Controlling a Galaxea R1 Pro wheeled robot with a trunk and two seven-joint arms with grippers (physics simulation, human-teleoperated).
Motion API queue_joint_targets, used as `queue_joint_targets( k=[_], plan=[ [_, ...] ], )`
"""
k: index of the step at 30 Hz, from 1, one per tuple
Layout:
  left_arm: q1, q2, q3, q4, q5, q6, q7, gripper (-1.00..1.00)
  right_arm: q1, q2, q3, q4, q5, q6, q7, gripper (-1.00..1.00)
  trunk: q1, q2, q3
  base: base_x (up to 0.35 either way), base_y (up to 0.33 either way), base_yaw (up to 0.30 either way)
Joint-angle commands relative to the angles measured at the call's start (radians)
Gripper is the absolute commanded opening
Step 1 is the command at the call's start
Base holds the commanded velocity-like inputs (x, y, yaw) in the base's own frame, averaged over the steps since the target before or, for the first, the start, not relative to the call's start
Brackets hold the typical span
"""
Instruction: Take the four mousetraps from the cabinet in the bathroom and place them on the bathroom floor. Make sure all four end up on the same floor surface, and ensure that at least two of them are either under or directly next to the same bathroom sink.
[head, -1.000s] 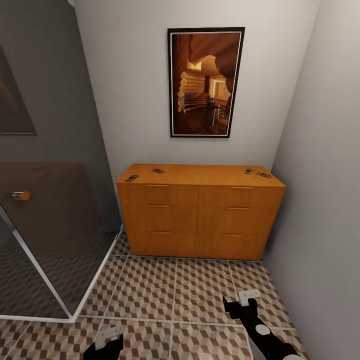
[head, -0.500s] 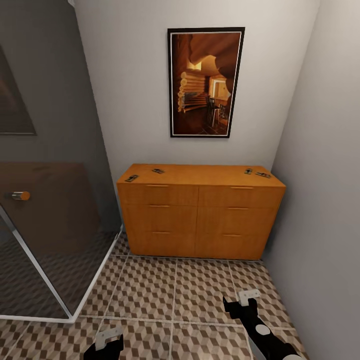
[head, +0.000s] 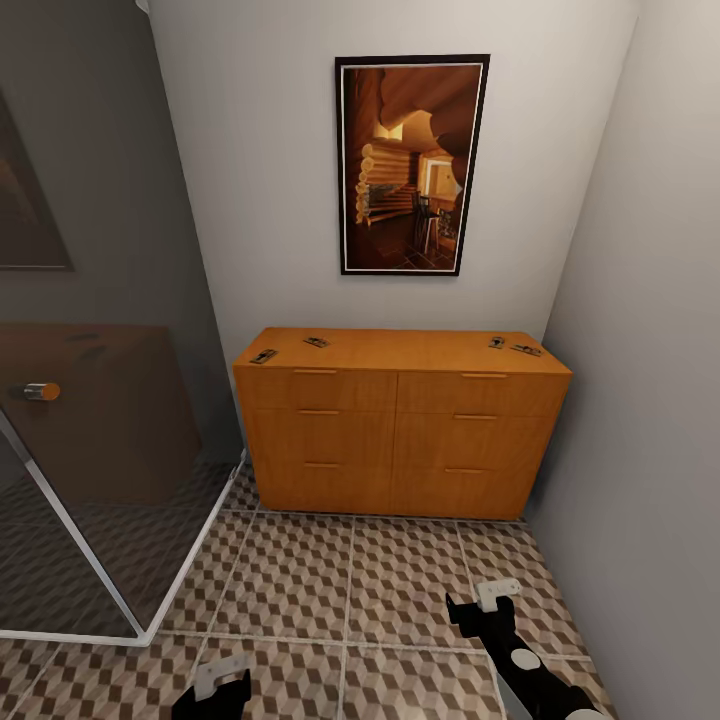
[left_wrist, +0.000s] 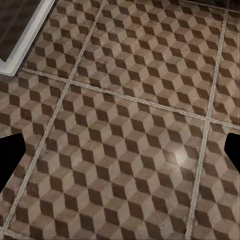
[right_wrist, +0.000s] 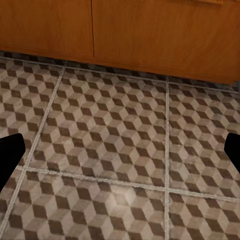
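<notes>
1. The left pincer (head: 220, 685), black with a pale fingertip, sits low at the head view's bottom edge. In its wrist view the two dark finger (left_wrist: 10, 160) edges stand at opposite borders with bare tile between them, so it is spread wide and holds nothing.
2. The right pincer (head: 482, 603), black with a white tip, hangs over the tiles in front of the chest's right half. Its wrist view likewise shows dark fingertips (right_wrist: 10, 152) far apart with nothing between them: wide and empty.
3. The bathroom floor of large square tiles printed with brown, beige and white cubes (head: 350, 590) runs with pale grout lines up to the foot of the chest.
4. The low, wide orange-wood cabinet with six flat drawer fronts and slim bar handles (head: 400, 440) stands against the pale back wall in a narrow alcove, with a grey wall close on the right. All its drawers look closed.
5. A dark-framed picture of a log interior (head: 412, 165) hangs above it. A glass shower panel with a white frame (head: 90, 470) stands to the left.
6. Four tiny flat brown mousetraps with dark wire lie on the cabinet's top. One (head: 264, 356) is at the front left corner, long axis angled toward the back right. A second (head: 316, 342) is just behind it, lying slantwise.
7. The other two, (head: 497, 342) and (head: 526, 350), sit close together near the right end. Which way they point is too small to tell.
</notes>
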Motion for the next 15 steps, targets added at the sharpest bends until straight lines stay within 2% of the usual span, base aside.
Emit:
queue_joint_targets(
  k=[1, 15],
  plan=[
    [-0.001, -0.001, 0.002, 0.001, 0.0, -0.003, 0.002, 1.0, -0.001, 0.0, 0.001, 0.001, 0.007, -0.003, 0.0, 1.0, 0.0, -0.001, -0.001, 0.0, 0.0, 0.0],
    [-0.001, -0.001, 0.002, 0.001, 0.0, -0.003, 0.002, 1.0, -0.001, 0.0, 0.001, 0.001, 0.007, -0.003, 0.0, 1.0, 0.0, -0.001, -0.001, 0.0, 0.0, 0.0]
  ],
)
